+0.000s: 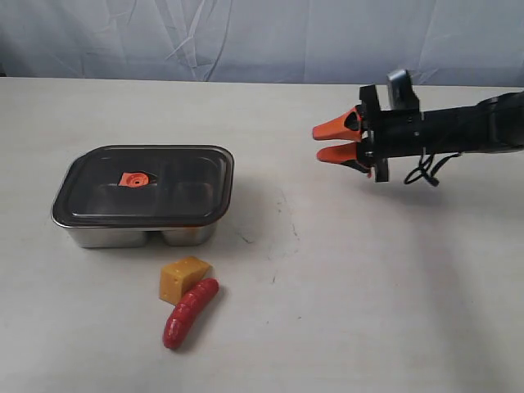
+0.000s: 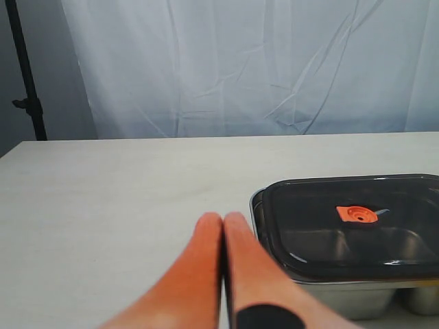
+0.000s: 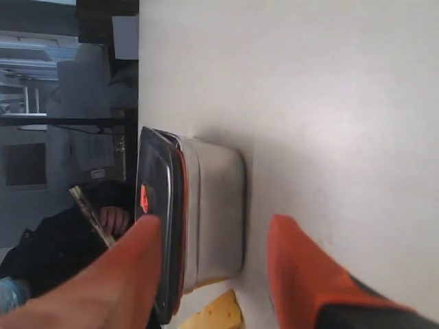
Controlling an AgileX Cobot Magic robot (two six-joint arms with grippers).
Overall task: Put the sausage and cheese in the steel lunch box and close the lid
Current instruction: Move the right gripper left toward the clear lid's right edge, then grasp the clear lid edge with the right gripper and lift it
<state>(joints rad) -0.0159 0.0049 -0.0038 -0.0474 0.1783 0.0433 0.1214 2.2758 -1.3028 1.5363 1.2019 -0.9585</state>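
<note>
Dark lid point(image 1: 182, 175) atop steel lunch box point(image 1: 106, 237); yellow cheese wedge point(image 1: 184, 278) touching red sausage point(image 1: 190, 313) just beside it.

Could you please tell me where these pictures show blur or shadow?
Exterior view: sharp, with a soft shadow beside the box; left wrist view: the left hand is blurred, the lid sharp; right wrist view: the right hand is out of focus.

Lid point(image 1: 147, 182) on steel lunch box point(image 1: 115, 237), cheese point(image 1: 183, 278) against sausage point(image 1: 190, 313)
</note>
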